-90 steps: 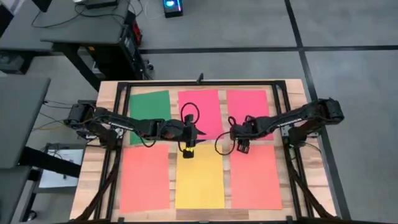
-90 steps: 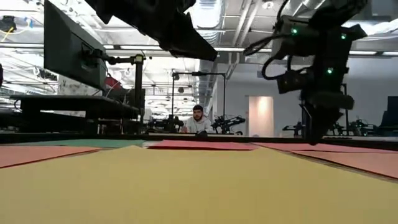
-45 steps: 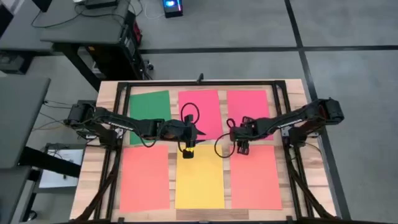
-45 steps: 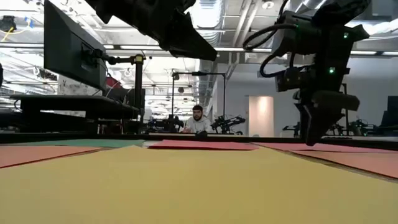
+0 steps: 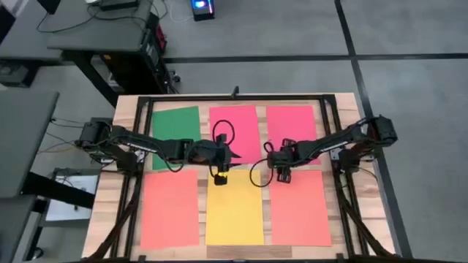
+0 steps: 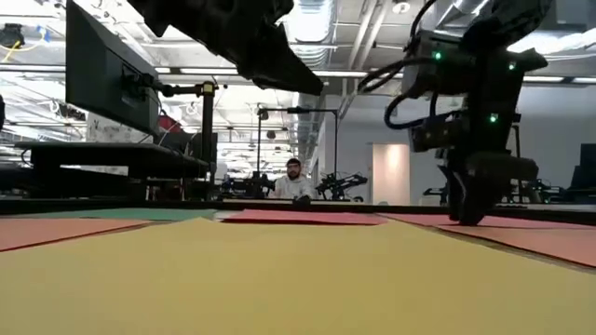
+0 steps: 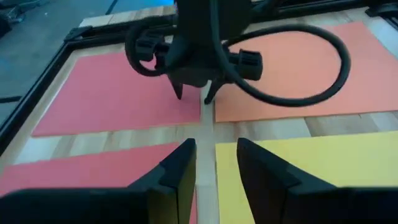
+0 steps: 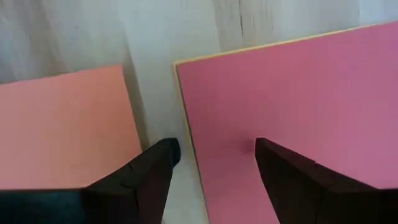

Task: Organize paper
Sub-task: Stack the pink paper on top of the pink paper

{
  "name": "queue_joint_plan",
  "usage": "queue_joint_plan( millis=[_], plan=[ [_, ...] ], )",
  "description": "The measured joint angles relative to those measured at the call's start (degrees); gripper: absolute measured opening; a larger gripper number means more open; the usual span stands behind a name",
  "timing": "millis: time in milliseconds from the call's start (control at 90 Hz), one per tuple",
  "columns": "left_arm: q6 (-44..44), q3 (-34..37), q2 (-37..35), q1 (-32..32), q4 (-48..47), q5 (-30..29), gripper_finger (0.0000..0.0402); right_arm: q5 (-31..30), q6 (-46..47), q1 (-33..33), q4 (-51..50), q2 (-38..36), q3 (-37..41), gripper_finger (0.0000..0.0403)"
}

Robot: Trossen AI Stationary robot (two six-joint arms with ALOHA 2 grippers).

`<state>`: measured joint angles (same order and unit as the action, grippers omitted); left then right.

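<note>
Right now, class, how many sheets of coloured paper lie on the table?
6. Far row: green sheet on the left, pink-red sheet in the middle, pink-red sheet on the right. Near row: orange sheet, yellow sheet, orange sheet. Stacked sheets could hide beneath.

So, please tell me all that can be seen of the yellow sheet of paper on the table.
The yellow sheet is a thin, plain rectangle of paper and looks matte and uncreased. It lies flat on the wooden table in the middle of the near row, its long side running front to back, between two orange sheets, with narrow strips of bare wood at each side. The left gripper, fingers open, hangs at its far edge; whether it touches the sheet cannot be seen.
</note>
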<state>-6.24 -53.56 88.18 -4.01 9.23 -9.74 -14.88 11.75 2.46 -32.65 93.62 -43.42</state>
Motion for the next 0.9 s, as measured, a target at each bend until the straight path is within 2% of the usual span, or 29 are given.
queue_joint_plan(
  millis=[233,356,444,611,900],
  plan=[
    [0.1,0.2,0.0,0.2,-0.9,-0.1,0.0102,0.2,0.0,-0.5,-1.5,-0.9,-1.3,0.0218],
    [0.1,0.2,0.0,0.3,-0.9,-0.2,0.0102,0.7,-1.0,-1.8,-2.1,-2.8,-1.6,0.0203],
    [0.1,0.2,0.0,0.3,-0.8,-0.2,0.0102,0.4,-1.7,-3.1,-2.0,-3.7,-1.7,0.0181],
    [0.2,0.2,0.0,0.3,-0.9,-0.2,0.0102,4.2,-2.2,-5.6,-2.1,-3.7,-1.7,0.0125],
    [0.2,0.2,0.0,0.3,-0.8,-0.2,0.0102,4.3,-2.2,-7.2,-2.2,-3.8,-1.7,0.0047]
  ],
)
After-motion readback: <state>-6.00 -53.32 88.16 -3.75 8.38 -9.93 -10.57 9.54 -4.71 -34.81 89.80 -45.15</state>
